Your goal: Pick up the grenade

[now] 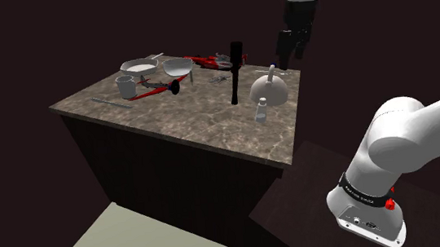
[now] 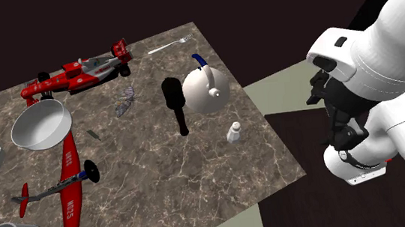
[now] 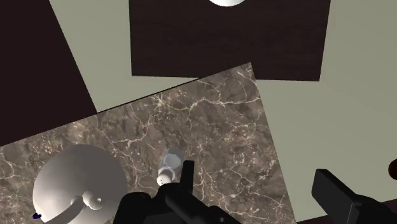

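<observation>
Brown veined surface (image 1: 202, 128), a big round white kettle (image 1: 270, 90) near its edge. The claw (image 1: 290, 51) hangs above, spread wide and empty. The black grenade (image 1: 261, 109) stands just beside the kettle. I'd center over it first, then drop straight so you don't clip the kettle.

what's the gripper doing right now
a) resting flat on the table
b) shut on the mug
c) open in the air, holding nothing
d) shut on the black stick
c: the gripper hangs open in the air near the kettle, above the table, and it clasps nothing.
</observation>
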`<move>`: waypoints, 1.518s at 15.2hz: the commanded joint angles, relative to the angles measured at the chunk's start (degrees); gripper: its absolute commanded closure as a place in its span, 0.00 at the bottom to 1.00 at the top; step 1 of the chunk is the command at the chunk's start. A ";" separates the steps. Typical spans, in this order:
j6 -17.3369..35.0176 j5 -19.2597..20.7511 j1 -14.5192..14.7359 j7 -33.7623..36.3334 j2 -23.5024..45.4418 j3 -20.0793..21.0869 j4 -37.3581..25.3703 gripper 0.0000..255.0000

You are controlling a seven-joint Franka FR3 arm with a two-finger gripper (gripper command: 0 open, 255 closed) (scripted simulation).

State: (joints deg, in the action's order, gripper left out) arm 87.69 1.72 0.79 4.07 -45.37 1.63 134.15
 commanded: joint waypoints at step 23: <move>7.58 -1.62 -2.95 -22.85 47.06 -13.66 -40.01 0.00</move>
State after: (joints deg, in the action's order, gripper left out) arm 95.76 0.71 -1.85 -17.56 -1.02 -11.58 97.27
